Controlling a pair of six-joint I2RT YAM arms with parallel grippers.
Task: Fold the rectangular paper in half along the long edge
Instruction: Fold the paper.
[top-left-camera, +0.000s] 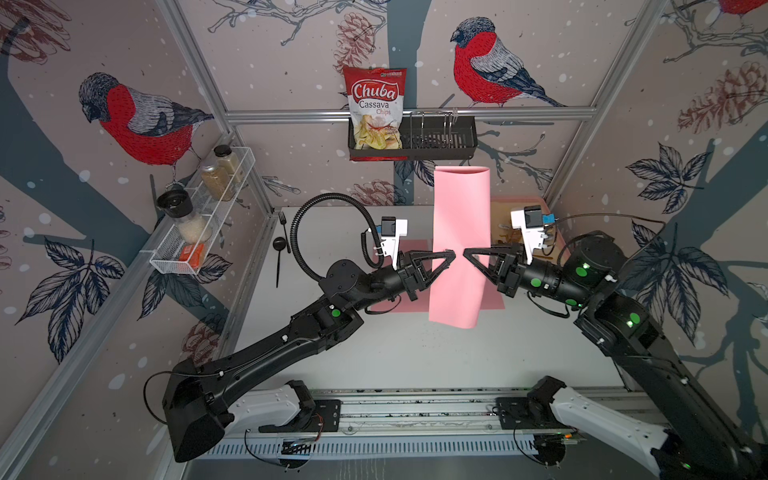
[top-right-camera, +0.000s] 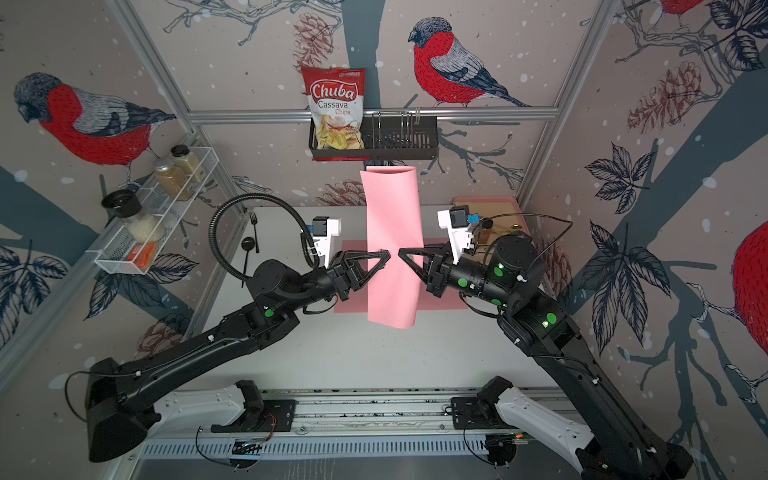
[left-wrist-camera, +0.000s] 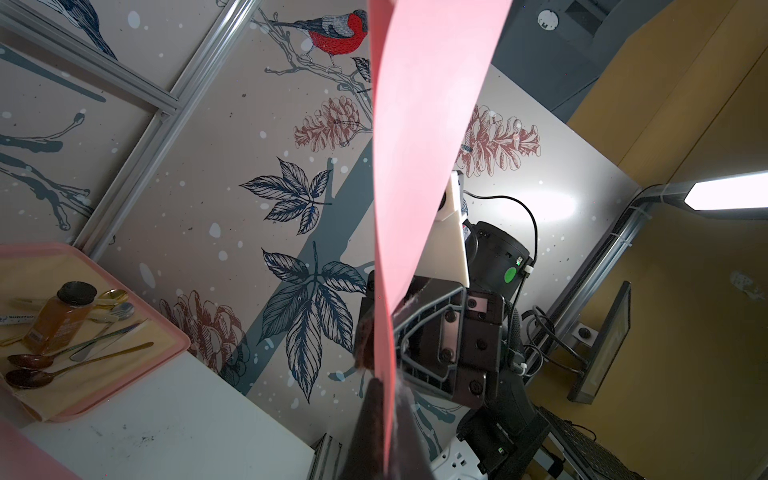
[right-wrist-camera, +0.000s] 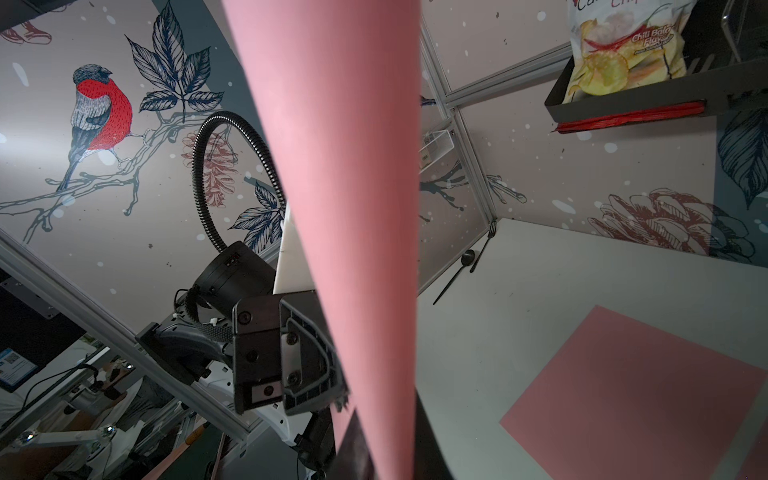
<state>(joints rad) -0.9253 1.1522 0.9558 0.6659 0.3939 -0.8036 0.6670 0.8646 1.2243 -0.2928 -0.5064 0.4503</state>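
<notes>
The pink rectangular paper (top-left-camera: 459, 224) (top-right-camera: 392, 216) hangs in the air above the table's middle, curled over at its far end. My left gripper (top-left-camera: 452, 254) (left-wrist-camera: 386, 399) is shut on it near its middle. From the other side, my right gripper (top-left-camera: 466, 252) (right-wrist-camera: 392, 436) is shut on it near the middle too. The two sets of fingertips nearly meet at the sheet's middle. The paper (left-wrist-camera: 415, 124) (right-wrist-camera: 345, 166) runs up through both wrist views, pinched between dark pads. A second pink sheet (top-left-camera: 494, 299) (right-wrist-camera: 640, 399) lies flat on the table below.
A pink tray (left-wrist-camera: 174, 336) with spoons and a small bottle sits at the back right. A black fork and spoon (top-left-camera: 281, 247) lie at the back left. A chips bag (top-left-camera: 376, 108) stands in a wall basket, and a wire shelf (top-left-camera: 199, 224) holds jars on the left wall.
</notes>
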